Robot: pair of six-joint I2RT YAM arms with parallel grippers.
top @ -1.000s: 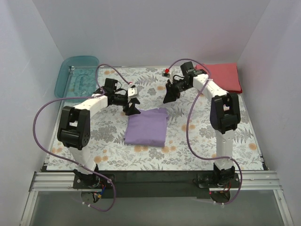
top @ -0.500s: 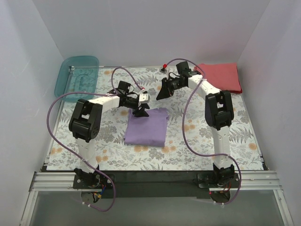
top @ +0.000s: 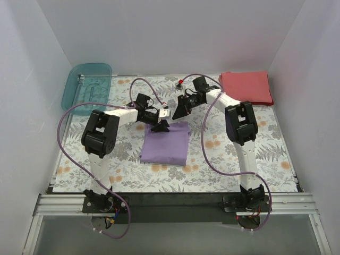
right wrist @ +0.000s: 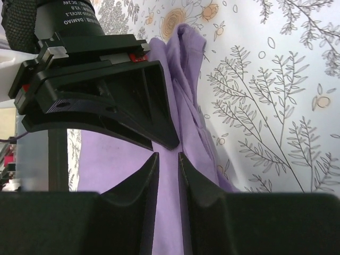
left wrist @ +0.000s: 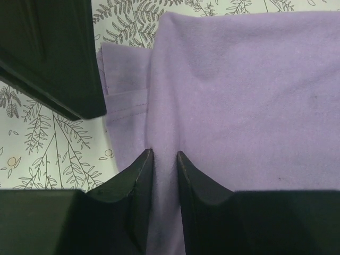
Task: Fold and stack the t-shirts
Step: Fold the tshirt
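One teal bin (top: 98,68) sits well left of the left gripper (left wrist: 163,155), whose nearly closed jaws pinch a ridge of the one lavender shirt (top: 166,147). Just beside it, the right gripper (right wrist: 168,156) hovers by the same cloth. One coral shirt (top: 246,86) lies well to its right.

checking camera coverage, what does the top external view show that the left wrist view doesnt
Only top external: the coral-red t-shirt folded at the far right, the teal bin at the far left, and the right arm.
Only left wrist: close up, the left fingers pinching a ridge of the lavender t-shirt, plus its stitched hem.
Both: the lavender t-shirt lying on the floral table cover.
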